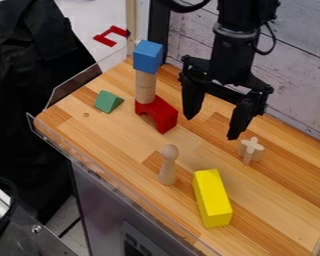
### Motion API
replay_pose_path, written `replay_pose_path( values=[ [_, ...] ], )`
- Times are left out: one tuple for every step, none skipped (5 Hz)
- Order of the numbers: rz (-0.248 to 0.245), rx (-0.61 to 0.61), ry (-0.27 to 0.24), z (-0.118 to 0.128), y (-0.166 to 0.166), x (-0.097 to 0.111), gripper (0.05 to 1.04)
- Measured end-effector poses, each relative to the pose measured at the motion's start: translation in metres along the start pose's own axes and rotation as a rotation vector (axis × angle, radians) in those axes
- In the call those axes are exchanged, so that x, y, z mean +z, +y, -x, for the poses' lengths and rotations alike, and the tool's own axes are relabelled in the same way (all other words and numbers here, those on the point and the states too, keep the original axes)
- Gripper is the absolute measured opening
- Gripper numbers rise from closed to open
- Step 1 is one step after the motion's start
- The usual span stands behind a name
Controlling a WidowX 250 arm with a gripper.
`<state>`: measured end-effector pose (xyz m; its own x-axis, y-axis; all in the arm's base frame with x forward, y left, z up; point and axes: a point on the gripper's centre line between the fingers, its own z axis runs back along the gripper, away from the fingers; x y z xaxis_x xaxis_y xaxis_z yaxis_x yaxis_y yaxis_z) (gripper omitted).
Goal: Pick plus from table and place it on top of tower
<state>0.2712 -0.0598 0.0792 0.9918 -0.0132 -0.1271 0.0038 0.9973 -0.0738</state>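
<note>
The gripper [211, 125] hangs over the back of the wooden table, its two fingers spread wide and nothing between them. Right of it and a little lower, the light wooden plus [251, 150] stands on the table, apart from the fingers. The tower is at the back left: a red arch block [160, 115] at the bottom, a plain wooden cylinder [145, 87] upright on it, and a blue cube [148, 57] on top. The tower stands to the left of the gripper, not touching it.
A yellow block [212, 198] lies near the front right. Left of it stands a wooden peg figure [168, 165]. A green triangular block [108, 101] sits left of the tower. A clear barrier [109, 181] runs along the table's front left edge; a plank wall [296, 65] rises behind.
</note>
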Motion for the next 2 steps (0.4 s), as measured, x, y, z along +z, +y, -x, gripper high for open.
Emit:
replay_pose_path(
  values=[
    [-0.004,0.003,0.029,0.001,0.001,-0.008,0.999],
    [0.001,-0.128,0.074,-0.003,-0.001,-0.018,0.999]
  ],
)
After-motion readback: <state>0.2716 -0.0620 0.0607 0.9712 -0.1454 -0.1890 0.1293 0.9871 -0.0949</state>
